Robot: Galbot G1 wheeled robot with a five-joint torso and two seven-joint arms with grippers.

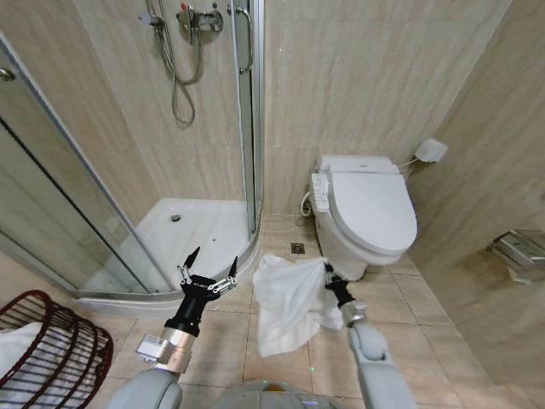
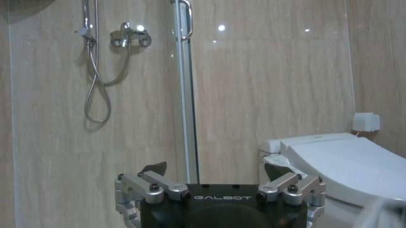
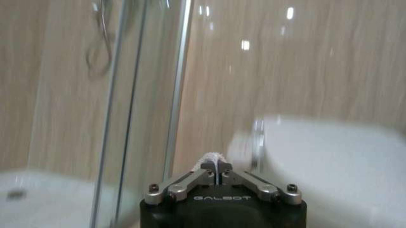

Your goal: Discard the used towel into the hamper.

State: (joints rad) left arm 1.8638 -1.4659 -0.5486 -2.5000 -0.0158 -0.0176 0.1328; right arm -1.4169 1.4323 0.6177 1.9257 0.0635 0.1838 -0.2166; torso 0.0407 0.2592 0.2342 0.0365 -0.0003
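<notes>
Hanging from right gripper [image 1: 327,271]: towel [image 1: 289,300]; hamper [image 1: 53,351] far left.

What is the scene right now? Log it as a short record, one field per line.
place: bathroom with shower stall and toilet
towel: white, hanging from the right gripper above the floor
right gripper: shut on towel, in front of the toilet
left gripper: open, holding nothing, near the shower base
hamper: on the floor at the robot's left, something white inside
task state: towel not yet in hamper
</notes>
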